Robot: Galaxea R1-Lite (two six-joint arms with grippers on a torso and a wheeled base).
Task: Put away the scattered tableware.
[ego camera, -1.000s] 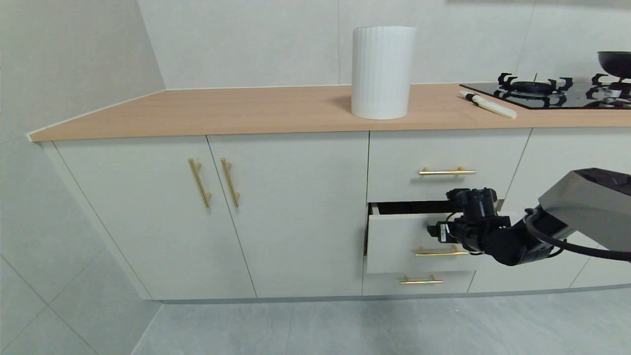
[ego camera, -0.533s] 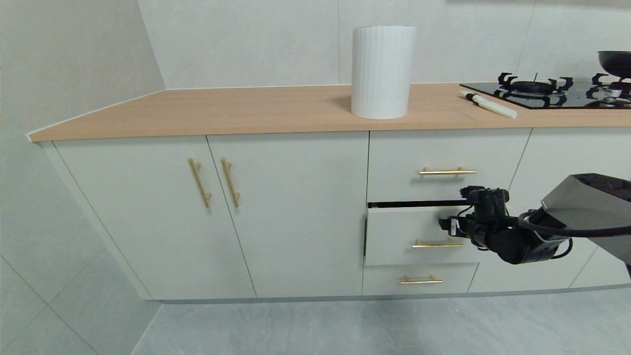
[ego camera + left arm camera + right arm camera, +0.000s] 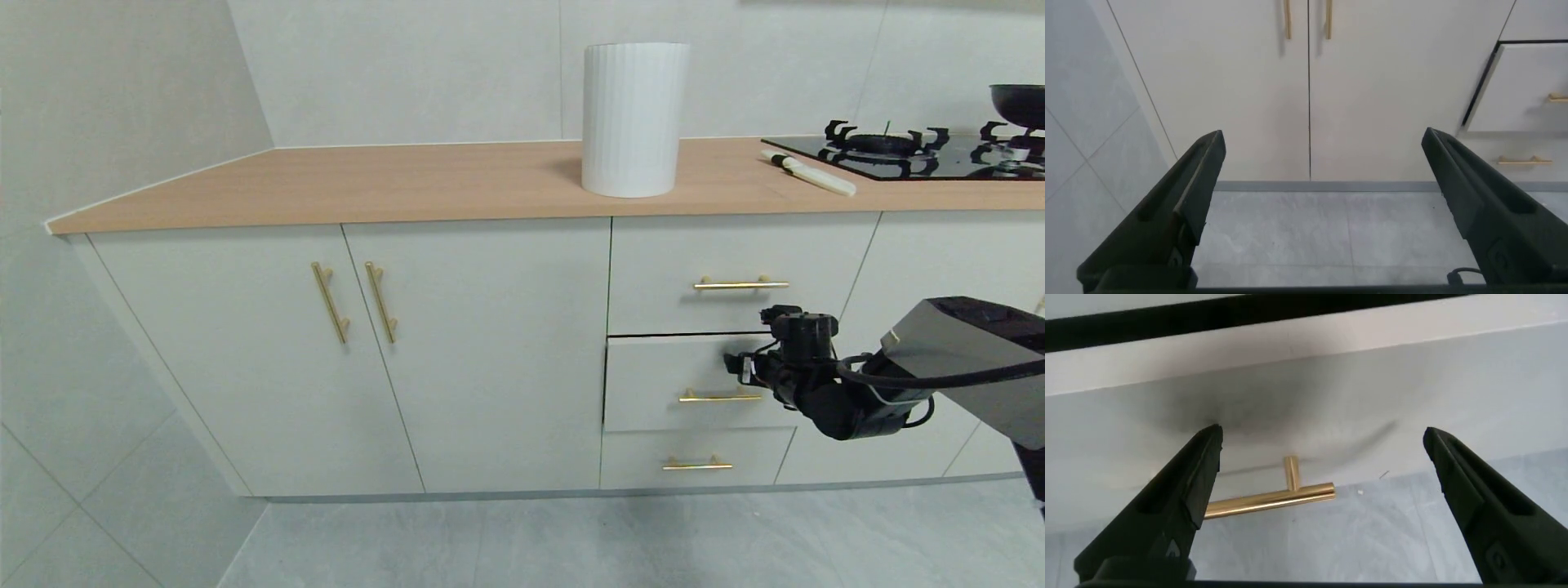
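Observation:
A white-handled knife (image 3: pixel 808 173) lies on the wooden counter (image 3: pixel 408 184), just in front of the hob. Below it, the middle drawer (image 3: pixel 686 380) stands almost flush with the cabinet, a thin dark gap along its top and left side. My right gripper (image 3: pixel 741 367) is up against that drawer's front, just above its gold handle (image 3: pixel 720 397). In the right wrist view the right gripper (image 3: pixel 1321 434) is open, with the drawer front (image 3: pixel 1388 384) close ahead and the handle (image 3: pixel 1270 502) between its fingers' line. My left gripper (image 3: pixel 1323 135) hangs open low over the floor, facing the double doors (image 3: pixel 1308 82).
A tall white ribbed container (image 3: pixel 630 118) stands on the counter above the drawers. A black gas hob (image 3: pixel 914 155) with a dark pan (image 3: pixel 1016 102) is at the far right. Top drawer (image 3: pixel 739 273) and bottom drawer (image 3: pixel 694 467) are shut. Grey tiled floor (image 3: pixel 522 539) lies before the cabinets.
The middle drawer went from pulled out to almost shut. My right gripper moved in toward the cabinet with the drawer front.

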